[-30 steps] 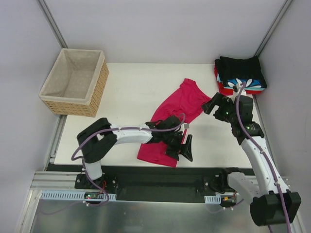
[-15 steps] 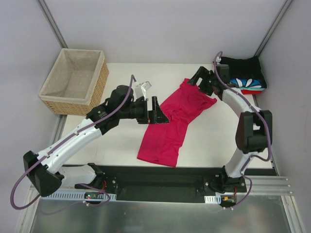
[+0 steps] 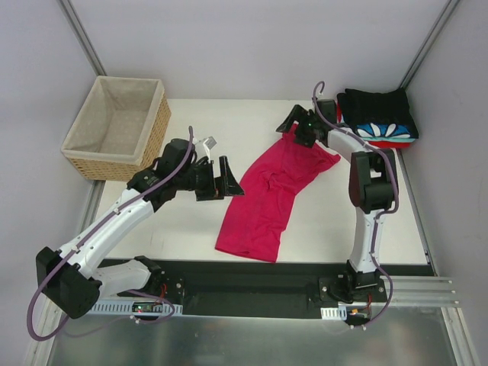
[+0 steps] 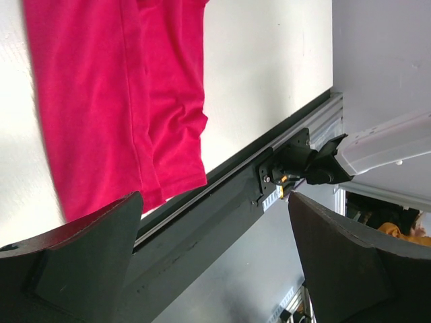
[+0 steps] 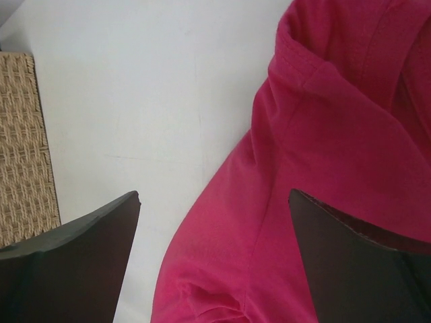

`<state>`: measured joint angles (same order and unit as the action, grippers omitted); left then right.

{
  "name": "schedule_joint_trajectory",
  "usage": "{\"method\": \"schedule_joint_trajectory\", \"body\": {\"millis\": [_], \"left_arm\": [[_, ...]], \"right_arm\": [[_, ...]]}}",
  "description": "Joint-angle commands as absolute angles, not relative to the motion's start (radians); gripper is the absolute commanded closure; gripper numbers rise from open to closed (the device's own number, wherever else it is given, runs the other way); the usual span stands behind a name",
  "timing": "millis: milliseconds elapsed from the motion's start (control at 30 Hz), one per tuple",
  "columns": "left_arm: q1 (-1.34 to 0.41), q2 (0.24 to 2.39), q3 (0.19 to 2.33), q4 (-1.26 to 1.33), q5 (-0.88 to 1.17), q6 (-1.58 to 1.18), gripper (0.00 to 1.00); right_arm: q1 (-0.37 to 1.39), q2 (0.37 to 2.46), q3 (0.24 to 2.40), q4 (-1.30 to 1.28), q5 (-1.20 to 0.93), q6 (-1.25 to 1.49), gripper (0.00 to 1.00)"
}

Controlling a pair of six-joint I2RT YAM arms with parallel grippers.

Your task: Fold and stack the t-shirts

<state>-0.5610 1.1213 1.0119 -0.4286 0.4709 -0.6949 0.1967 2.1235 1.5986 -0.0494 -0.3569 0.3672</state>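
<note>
The crimson-pink t-shirt point(image 3: 267, 194) lies unfolded and slanted on the white table, its top end at the back right. My left gripper point(image 3: 221, 181) is open and empty, hovering just left of the shirt's middle. In the left wrist view the shirt point(image 4: 121, 87) lies beyond the open gripper point(image 4: 215, 269). My right gripper point(image 3: 296, 126) is open over the shirt's upper end. In the right wrist view the shirt point(image 5: 323, 168) partly fills the space between the spread fingers of the gripper point(image 5: 215, 256). A folded stack sits at the back right: black shirt point(image 3: 377, 105), blue-white patterned shirt point(image 3: 385, 130), red shirt point(image 3: 393, 142).
A wicker basket point(image 3: 156, 137) with beige lining stands at the back left and also shows in the right wrist view point(image 5: 20, 134). The black front rail point(image 3: 252, 278) runs along the table's near edge. Grey walls close in both sides.
My left gripper has pulled back a little to the left, away from the shirt. My right gripper has shifted left along the shirt's top end. The shirt lies as before.
</note>
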Motion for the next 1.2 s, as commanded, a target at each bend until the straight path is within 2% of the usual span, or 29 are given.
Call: {"method": "schedule_joint_trajectory", "body": {"millis": [0,267,500,700,900,1167], "left_arm": [[-0.529,1.107,1.008,-0.431,0.518,-0.664,0.10],[-0.479,1.135,1.008,-0.431,0.541,-0.647,0.10],[-0.411,1.157,1.008,-0.426,0.589,-0.624,0.10],[-0.350,1.192,1.023,-0.411,0.632,-0.609,0.10],[-0.295,1.215,1.028,-0.405,0.658,-0.597,0.10],[-0.264,1.243,1.045,-0.403,0.675,-0.597,0.10]], "right_arm": [[0.202,2.141,1.635,-0.025,-0.373,0.385,0.03],[0.204,2.204,1.647,-0.014,-0.377,0.393,0.03],[0.213,2.327,1.769,-0.017,-0.402,0.436,0.03],[0.232,2.485,2.001,-0.074,-0.451,0.469,0.03],[0.268,2.721,2.389,-0.078,-0.531,0.557,0.03],[0.317,2.824,2.526,0.139,-0.549,0.692,0.03]]}}
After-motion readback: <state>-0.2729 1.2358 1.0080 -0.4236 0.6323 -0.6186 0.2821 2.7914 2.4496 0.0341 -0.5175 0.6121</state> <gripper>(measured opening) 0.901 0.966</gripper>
